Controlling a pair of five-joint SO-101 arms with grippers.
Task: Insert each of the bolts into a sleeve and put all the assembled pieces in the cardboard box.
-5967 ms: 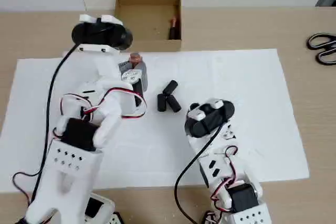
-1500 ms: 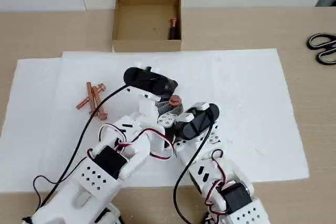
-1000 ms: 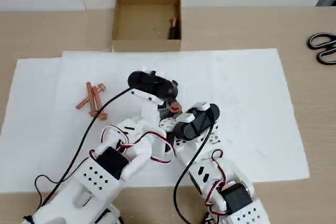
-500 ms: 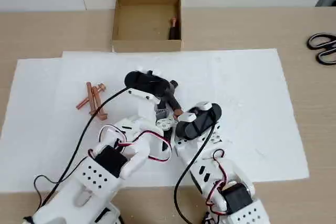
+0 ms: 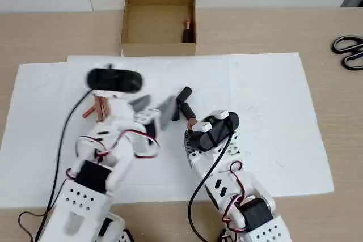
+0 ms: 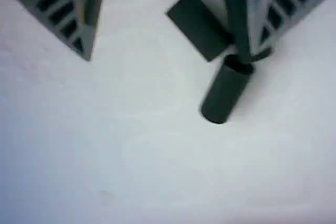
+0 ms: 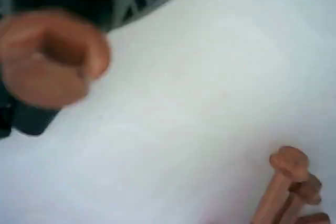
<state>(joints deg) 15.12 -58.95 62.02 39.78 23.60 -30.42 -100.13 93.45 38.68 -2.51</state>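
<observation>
First, the high view. Your right pincer [image 5: 190, 130] is closed on a joined piece [image 5: 191, 121], its copper end showing, over the white paper [image 5: 266, 111]. I judge it is held there ready for the cardboard box [image 5: 131, 24], where one finished piece [image 5: 186, 30] already lies against a wall. Your left pincer [image 5: 153, 107] stands wide open and holds nothing, between the loose bolts [image 5: 100, 109] and the loose sleeves [image 5: 185, 93].

Next, the left wrist view. The fingers [image 6: 68, 11] are spread far apart above the loose sleeves [image 6: 224, 92]. One finger overlaps a sleeve, and you cannot tell whether they touch.

Last, the right wrist view. The bolt head [image 7: 52, 59] sits close to the lens, seated in its dark sleeve [image 7: 26, 116]. The loose bolts [image 7: 286, 187] lie well beyond it on the paper.
</observation>
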